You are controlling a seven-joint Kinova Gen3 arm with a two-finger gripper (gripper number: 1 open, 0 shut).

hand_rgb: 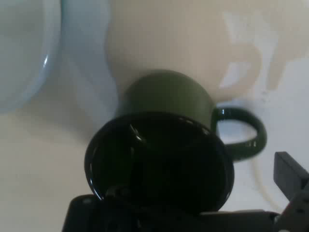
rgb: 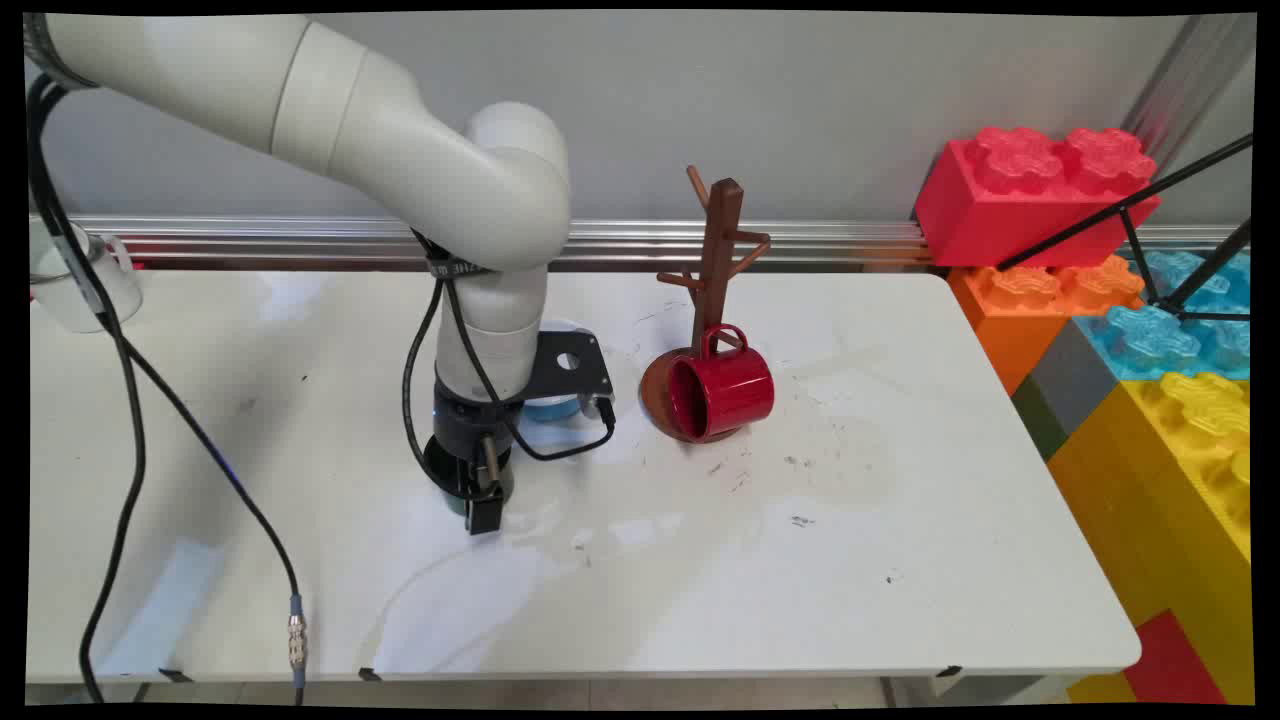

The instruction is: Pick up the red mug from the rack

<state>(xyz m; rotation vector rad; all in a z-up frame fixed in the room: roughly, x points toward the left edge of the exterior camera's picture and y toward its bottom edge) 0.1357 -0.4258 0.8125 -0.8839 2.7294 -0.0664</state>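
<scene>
Gripper (rgb: pixel 484 510) sits low over the table (rgb: pixel 900 560) on my main feed, pointing straight down, roughly at the seven o'clock side of the mug tree. Right under it I see a dark green mug (hand_rgb: pixel 169 140), mostly hidden by the wrist from that camera. On the hand feed the mug fills the middle: it stands upright with its dark mouth facing the lens and its handle (hand_rgb: pixel 241 133) sticking out toward three o'clock. One finger (hand_rgb: pixel 289 179) shows at the lower right, just outside the handle; the other side is lost in the dark linkage against the rim, but the tool is released, not clenched on the mug.

Behind the wrist, a light blue bowl (rgb: pixel 555 405) peeks out; on the hand feed its pale rim sits at ten o'clock of the mug. Farther toward three o'clock stands the brown wooden mug tree (rgb: pixel 718 260), with a red mug (rgb: pixel 722 392) hanging by its handle from a low branch over the tree's round base, mouth toward me.
</scene>
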